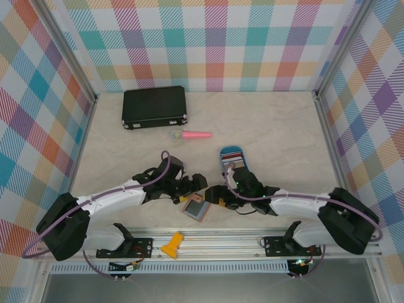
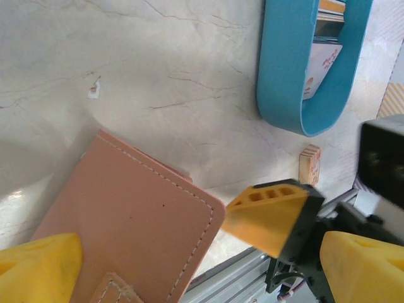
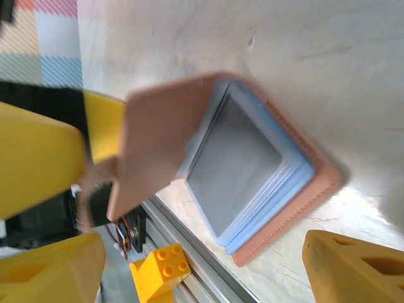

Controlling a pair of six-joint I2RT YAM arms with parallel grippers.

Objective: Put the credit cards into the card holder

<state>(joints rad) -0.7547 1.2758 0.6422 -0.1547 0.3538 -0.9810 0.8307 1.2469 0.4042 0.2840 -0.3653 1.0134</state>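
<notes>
The card holder (image 1: 196,207) lies open near the table's front edge, between my two grippers. Its pinkish cover (image 3: 158,136) stands raised over the grey-blue inner pockets (image 3: 237,167). My left gripper (image 1: 191,187) is open, its yellow fingers (image 2: 38,268) wide either side of the cover's outer face (image 2: 126,221). My right gripper (image 1: 222,194) is open too, its fingers (image 3: 353,268) spread above the holder with nothing gripped. The credit cards (image 1: 231,154) lie stacked in a blue oval tray (image 2: 284,82) just behind the right gripper, and their edges (image 2: 322,63) show in the left wrist view.
A black case (image 1: 154,107) sits at the back left, with a pink stick-like object (image 1: 192,134) in front of it. A yellow toy brick (image 1: 172,245) rests on the aluminium rail (image 1: 214,243) at the front. A small wooden block (image 2: 309,163) lies near the tray.
</notes>
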